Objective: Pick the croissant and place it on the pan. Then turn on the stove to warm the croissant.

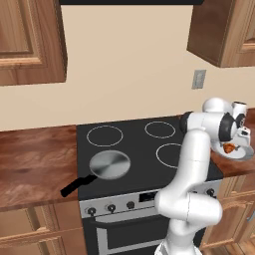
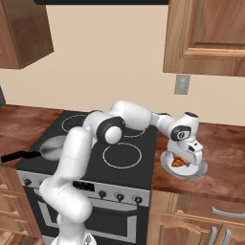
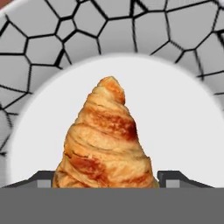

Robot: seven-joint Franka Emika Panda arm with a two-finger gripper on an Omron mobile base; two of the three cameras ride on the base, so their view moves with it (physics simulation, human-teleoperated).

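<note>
The croissant lies on a round pale plate that rests on the wooden tabletop just to the right of the stove. In the hand view the pastry is golden-orange with brown bands, one pointed end away from the camera, and the plate's rim carries a dark cracked-line pattern around a plain white centre. The tool is lowered right over the plate, with the croissant between its two dark fingertips, one tip on each side of the pastry's wide end. The jaws stand wide apart; whether they already press on the pastry cannot be told. In the right base view the white arm reaches across the stove's right side and bends down onto the plate, the croissant peeking out beneath the hand. The pan sits well apart, on the front left burner of the black cooktop, its disc bare and its long black handle pointing toward the front left edge. Black knobs line the steel front below.
</note>
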